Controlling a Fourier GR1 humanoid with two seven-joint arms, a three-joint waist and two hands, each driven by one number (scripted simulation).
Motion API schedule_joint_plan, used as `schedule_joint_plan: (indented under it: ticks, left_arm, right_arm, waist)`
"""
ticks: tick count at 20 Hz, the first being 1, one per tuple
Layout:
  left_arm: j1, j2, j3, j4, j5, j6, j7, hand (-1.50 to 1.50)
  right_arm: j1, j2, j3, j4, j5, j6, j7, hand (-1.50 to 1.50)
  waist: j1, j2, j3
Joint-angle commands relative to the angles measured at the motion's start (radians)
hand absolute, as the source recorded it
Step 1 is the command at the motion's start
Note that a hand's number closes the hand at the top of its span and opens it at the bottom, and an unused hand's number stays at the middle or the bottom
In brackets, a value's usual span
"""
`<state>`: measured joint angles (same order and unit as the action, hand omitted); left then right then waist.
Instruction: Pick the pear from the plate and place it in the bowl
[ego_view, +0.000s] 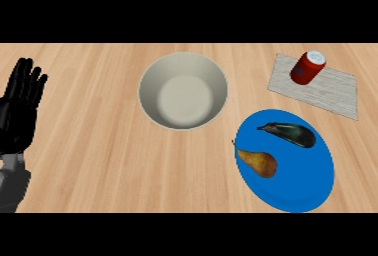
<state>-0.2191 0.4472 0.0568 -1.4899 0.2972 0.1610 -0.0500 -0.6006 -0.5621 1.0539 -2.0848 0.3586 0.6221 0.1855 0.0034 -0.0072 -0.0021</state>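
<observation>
1. The brown-gold pear (258, 162) lies on its side at the left edge of the blue round plate (295, 192), stem toward the rim. It is probably light, firm and smooth-skinned; best taken around the wide belly.
2. A dark aubergine (289, 133) lies just behind it on the same plate.
3. The black left hand (19, 112) rests at the left edge of the wooden counter (96, 165), fingers straight, holding nothing.
4. The cream round bowl (183, 64) waits beyond.

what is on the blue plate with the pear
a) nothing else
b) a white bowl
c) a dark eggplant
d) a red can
c: the blue plate holds the pear near its left edge and a dark eggplant further back; the red can stands apart on a grey mat, and the bowl sits on the counter to the plate's left.
</observation>
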Motion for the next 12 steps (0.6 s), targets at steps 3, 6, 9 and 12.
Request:
schedule_joint_plan:
  ticks: [3,6,9,12]
  left_arm:
    - [-0.018,0.007,0.024,0.037,0.01,-0.023,-0.015,0.0]
    - [0.015,0.01,0.01,0.01,-0.007,-0.026,-0.015,0.0]
    - [-0.02,-0.011,0.004,0.032,-0.021,0.006,0.004,0.0]
    - [-0.025,-0.004,0.025,0.046,-0.012,-0.012,-0.021,0.0]
  right_arm:
    - [-0.185,0.046,-0.005,-0.02,0.007,0.271,0.218,-1.5]
    - [-0.266,0.07,0.0,0.011,-0.038,0.432,0.288,-1.5]
    - [-0.292,0.073,0.009,0.005,-0.097,0.557,0.353,-1.5]
    - [-0.366,0.065,0.004,0.055,-0.129,0.646,0.35,-1.5]
  waist:
    - [-0.005,0.001,-0.003]
    - [0.004,-0.004,-0.004]
    - [-0.018,-0.004,-0.003]
    - [-0.012,0.001,-0.002]
